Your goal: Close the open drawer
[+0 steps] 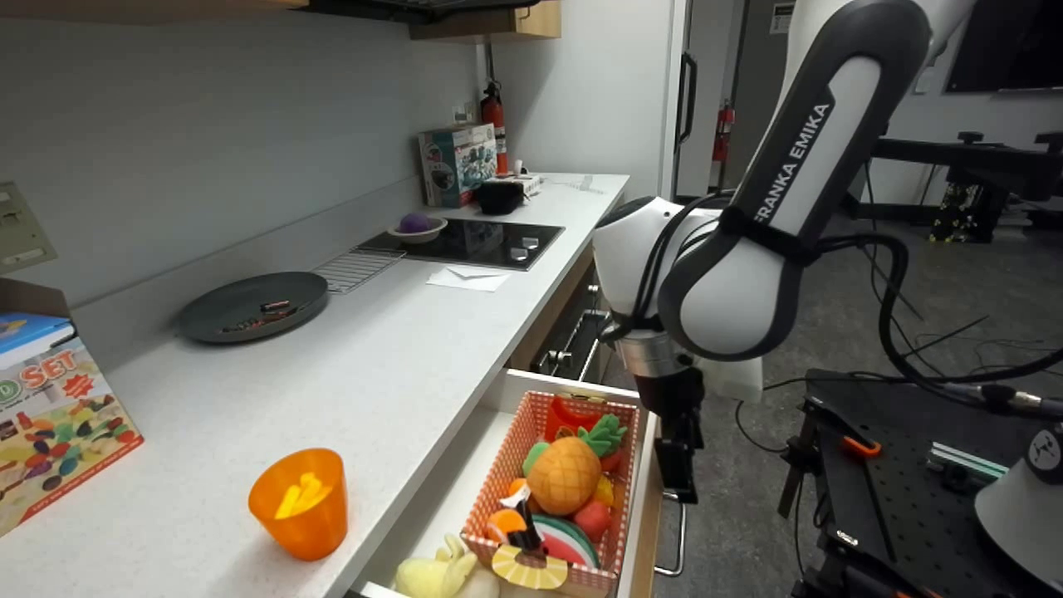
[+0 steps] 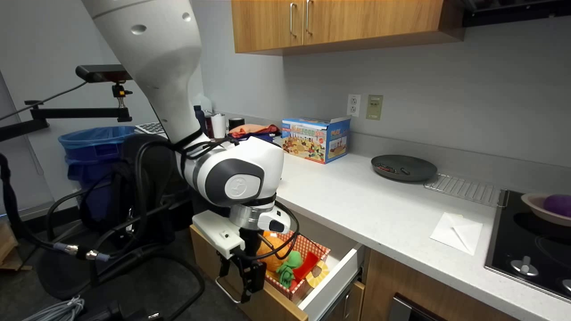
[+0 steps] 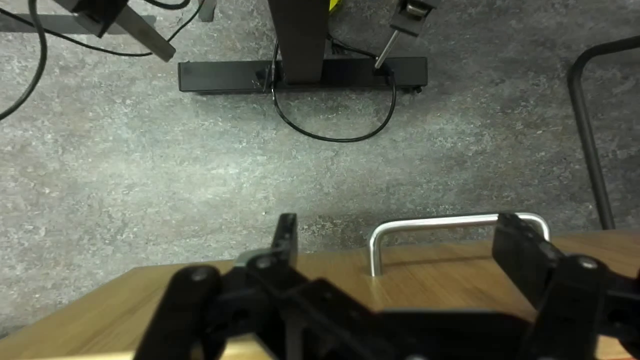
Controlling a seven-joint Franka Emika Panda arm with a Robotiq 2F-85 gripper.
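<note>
The drawer (image 1: 457, 473) is pulled out from under the white counter, with pale inner sides and a brown wood front (image 2: 276, 303). Inside is a red-checkered basket (image 1: 498, 473) of toy fruit, including a pineapple (image 1: 565, 475). The slim metal bar handle (image 3: 450, 221) is on the front and also shows in both exterior views (image 1: 683, 540) (image 2: 225, 290). My gripper (image 1: 677, 490) points down on the outer side of the drawer front, close to it. In the wrist view my gripper (image 3: 397, 222) is open, fingers apart and nothing between them. Contact with the front or handle cannot be told.
An orange cup (image 1: 303, 507) stands near the counter edge (image 1: 390, 490) by the drawer. A dark pan (image 2: 403, 168), a toy box (image 2: 312, 138) and a cooktop (image 1: 498, 241) are on the counter. A black stand (image 3: 300, 75) is on the floor.
</note>
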